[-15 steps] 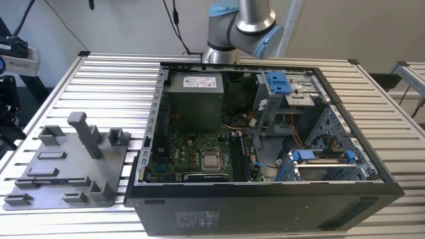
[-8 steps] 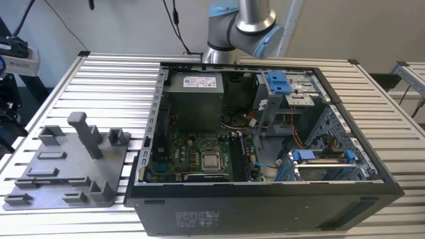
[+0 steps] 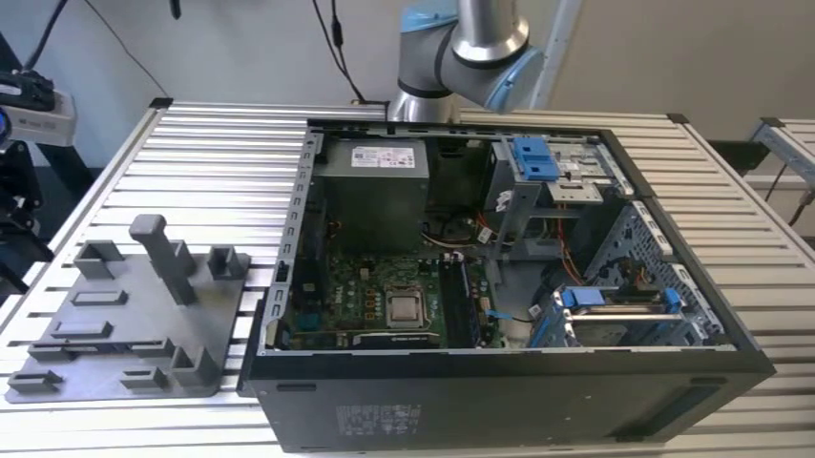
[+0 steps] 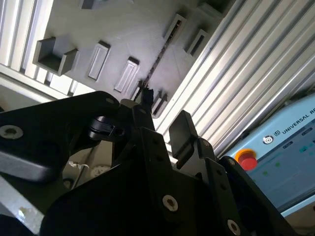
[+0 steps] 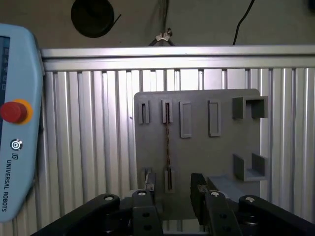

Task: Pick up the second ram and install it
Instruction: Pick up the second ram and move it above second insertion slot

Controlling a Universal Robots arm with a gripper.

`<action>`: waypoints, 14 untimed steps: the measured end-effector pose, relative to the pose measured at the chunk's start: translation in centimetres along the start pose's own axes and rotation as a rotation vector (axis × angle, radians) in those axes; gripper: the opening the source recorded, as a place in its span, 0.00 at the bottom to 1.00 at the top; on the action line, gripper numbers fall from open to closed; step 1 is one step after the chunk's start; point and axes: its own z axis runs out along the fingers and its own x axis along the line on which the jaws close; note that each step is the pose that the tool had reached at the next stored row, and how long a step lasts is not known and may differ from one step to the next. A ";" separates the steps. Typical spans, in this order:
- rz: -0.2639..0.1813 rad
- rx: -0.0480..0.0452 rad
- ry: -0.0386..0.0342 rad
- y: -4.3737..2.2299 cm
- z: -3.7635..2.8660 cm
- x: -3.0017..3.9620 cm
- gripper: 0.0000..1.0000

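1. First wrist view looks down on the second ram (image 5: 167, 140), which stands on its thin edge in the grey holder tray (image 5: 197, 147) with each end seated in a slot. The fingers (image 5: 198, 186) are spread apart with nothing between them and are well clear of the stick.
2. My main worry is how narrow that edge is. If the gripper (image 5: 172, 182) comes down slightly off line, one finger could land on top of the board rather than beside it, bending it or jamming it in its slots.
3. The raised slot blocks sit just beside the ram's ends, so a finger could clip one and shift the whole tray on the tabletop (image 3: 217, 153).
4. A shallow or off-centre pinch could let the stick tilt. It would then likely meet its socket crooked inside the computer case (image 3: 510, 382).
5. In the exterior view the arm (image 3: 465, 43) stands at the top centre of the frame, behind the case, and runs up out of the picture. The tray lies at the lower left. I judge that the wrist is held high over the tray, with the fingers pointing down, roughly in line with the ram.
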 end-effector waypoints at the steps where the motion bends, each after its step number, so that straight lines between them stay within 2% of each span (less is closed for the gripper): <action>1: 0.000 0.0002 -0.0001 0.00 0.01 0.00 0.42; 7: -0.002 0.0001 0.0000 -0.01 0.32 0.01 0.42; 14: -0.008 -0.0002 0.0001 -0.02 1.23 0.04 0.42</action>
